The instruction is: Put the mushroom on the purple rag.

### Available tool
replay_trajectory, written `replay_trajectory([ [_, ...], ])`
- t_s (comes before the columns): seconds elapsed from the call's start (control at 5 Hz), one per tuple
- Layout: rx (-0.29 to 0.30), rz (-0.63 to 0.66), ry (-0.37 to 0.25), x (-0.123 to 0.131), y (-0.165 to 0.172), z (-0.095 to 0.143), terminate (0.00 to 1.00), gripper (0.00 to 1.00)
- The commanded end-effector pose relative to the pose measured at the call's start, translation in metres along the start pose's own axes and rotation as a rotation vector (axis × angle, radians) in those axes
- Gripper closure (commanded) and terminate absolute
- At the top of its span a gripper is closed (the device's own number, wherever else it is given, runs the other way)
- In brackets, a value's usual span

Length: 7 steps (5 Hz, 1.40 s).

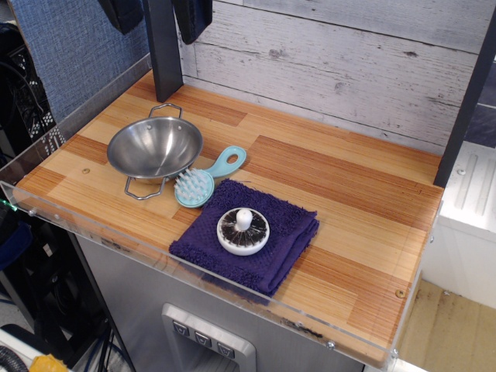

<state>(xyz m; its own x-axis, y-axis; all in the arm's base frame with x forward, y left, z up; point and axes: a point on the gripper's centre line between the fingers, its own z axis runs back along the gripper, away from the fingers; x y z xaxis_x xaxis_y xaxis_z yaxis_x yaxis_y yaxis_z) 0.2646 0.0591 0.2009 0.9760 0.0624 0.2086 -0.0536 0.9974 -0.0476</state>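
Observation:
The mushroom (242, 231) lies upside down on the purple rag (275, 256), gills and white stem facing up, near the rag's middle. The rag is a folded square at the front of the wooden table. My gripper (157, 31) is raised high at the top left edge, far from the mushroom. Only two dark pieces of it show, one on each side of a black post. Nothing is seen held between them, and the frame cuts off the rest.
A steel two-handled bowl (153, 147) stands at the left. A light-blue brush (198, 183) lies between the bowl and the rag, touching the rag's corner. A black post (164, 54) rises at the back left. A clear acrylic lip (116, 232) runs along the front edge.

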Motion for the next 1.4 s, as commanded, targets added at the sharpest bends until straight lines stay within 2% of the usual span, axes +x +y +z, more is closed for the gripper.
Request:
replay_trajectory([
  [0.0, 0.010, 0.002, -0.042, -0.0132, 0.0086, 0.0149, 0.00, 0.00],
  [1.0, 0.010, 0.002, -0.042, -0.0132, 0.0086, 0.0149, 0.00, 0.00],
  [1.2, 0.010, 0.002, -0.042, -0.0132, 0.0086, 0.0149, 1.00, 0.00],
])
